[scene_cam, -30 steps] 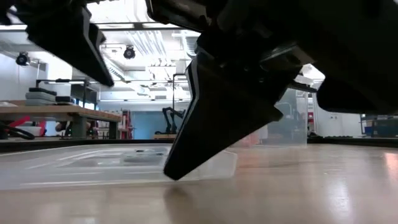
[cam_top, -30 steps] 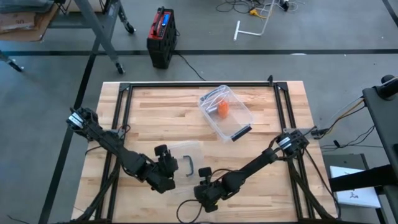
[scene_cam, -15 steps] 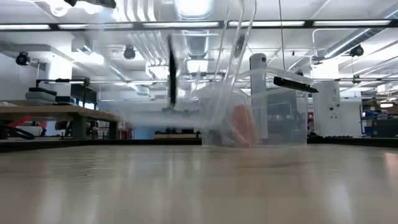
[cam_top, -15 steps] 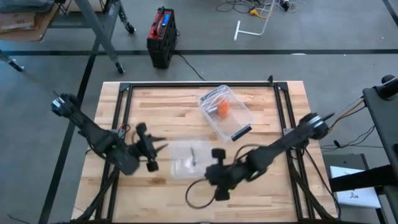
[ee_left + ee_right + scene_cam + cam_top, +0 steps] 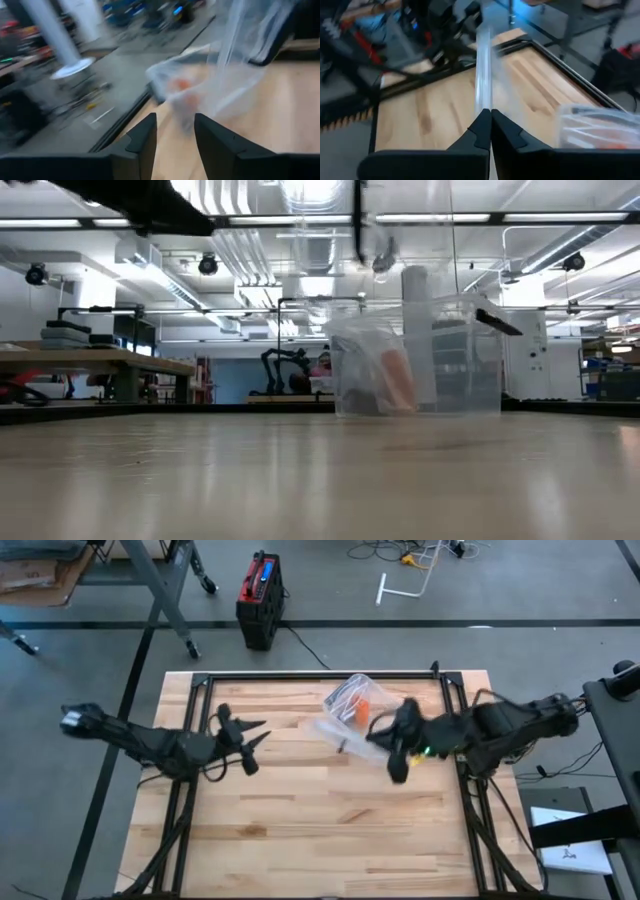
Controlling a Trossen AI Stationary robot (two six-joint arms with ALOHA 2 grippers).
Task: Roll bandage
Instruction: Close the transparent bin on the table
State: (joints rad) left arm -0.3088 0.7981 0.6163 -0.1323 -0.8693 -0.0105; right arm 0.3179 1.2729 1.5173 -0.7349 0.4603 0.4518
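While pinched by the right end effector (image 5: 491,116), the clear lid (image 5: 483,70) hangs vertically.

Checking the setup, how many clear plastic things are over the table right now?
2: a clear container at the table's far middle, and a clear plastic lid pinched in the right hand beside it.

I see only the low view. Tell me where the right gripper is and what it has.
Observer: The right gripper is over the far right part of the table, beside the clear container.
Operator: Say what it holds.
Observer: Its fingers are shut on a thin clear plastic sheet, seen edge-on in its wrist view.
Operator: Report the left gripper.
Observer: The left gripper is above the table's left side, fingers open with nothing between them.
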